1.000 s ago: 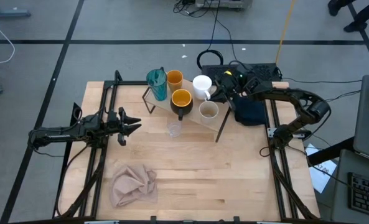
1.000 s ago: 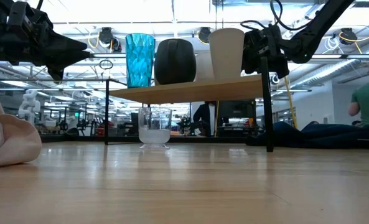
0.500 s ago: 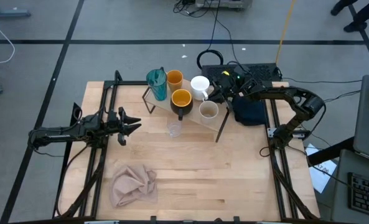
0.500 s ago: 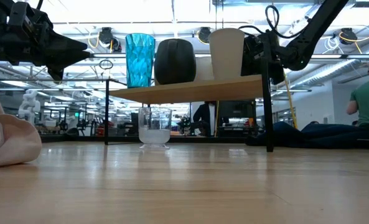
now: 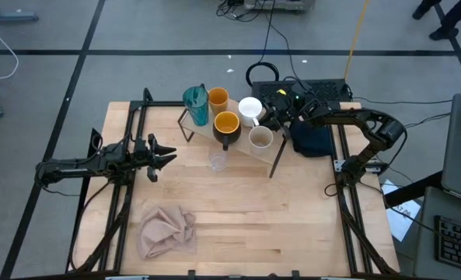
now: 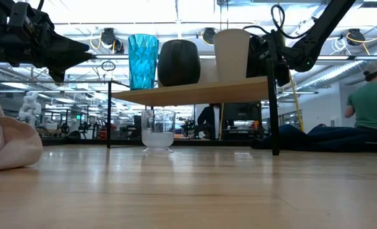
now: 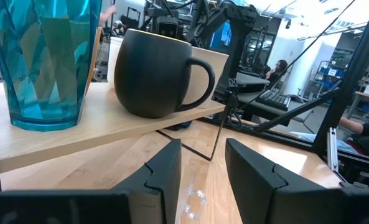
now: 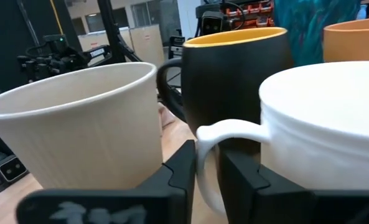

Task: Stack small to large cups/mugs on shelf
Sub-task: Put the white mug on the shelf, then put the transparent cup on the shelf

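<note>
The right gripper [image 8: 208, 167] is at the shelf's [image 5: 242, 148] far right corner, its fingers slightly parted around the white mug's [image 5: 251, 106] handle, no longer pinching it. That mug stands on the shelf beside the beige cup [image 5: 260, 138] and black mug [image 5: 226, 124]. The left gripper [image 5: 166, 158] hovers with parted fingers, empty, over the surface's [image 5: 292, 225] left side.

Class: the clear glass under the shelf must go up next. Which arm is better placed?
Left. The left gripper waits open beside the glass, facing it; the right gripper is at the white mug's handle.
</note>
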Tool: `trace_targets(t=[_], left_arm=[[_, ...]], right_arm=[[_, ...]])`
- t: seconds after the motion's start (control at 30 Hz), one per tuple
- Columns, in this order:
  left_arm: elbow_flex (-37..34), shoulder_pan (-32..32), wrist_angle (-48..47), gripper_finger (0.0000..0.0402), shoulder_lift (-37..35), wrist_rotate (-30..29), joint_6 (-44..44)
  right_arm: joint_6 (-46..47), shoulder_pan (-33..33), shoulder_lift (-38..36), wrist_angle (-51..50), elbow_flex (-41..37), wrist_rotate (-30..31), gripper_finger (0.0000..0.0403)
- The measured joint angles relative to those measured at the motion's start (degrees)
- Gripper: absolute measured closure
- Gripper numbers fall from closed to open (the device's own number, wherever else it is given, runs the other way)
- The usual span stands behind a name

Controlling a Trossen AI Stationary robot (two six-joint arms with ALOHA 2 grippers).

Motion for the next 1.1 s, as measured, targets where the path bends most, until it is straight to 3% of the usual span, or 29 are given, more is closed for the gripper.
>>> trace_targets(t=[0.47, 1.1], left_arm=[[0.00, 0.01, -0.34, 0.0277, 0.00, 0.03, -0.02], [0.00, 0.01, -0.82, 0.0277, 0.00, 0.03, -0.02]], right_arm=[[0.08, -2.33, -0.87, -0.15, -0.02, 0.15, 0.0258], [-1.54, -4.20, -2.89, -6.11, -0.02, -0.21, 0.0250]])
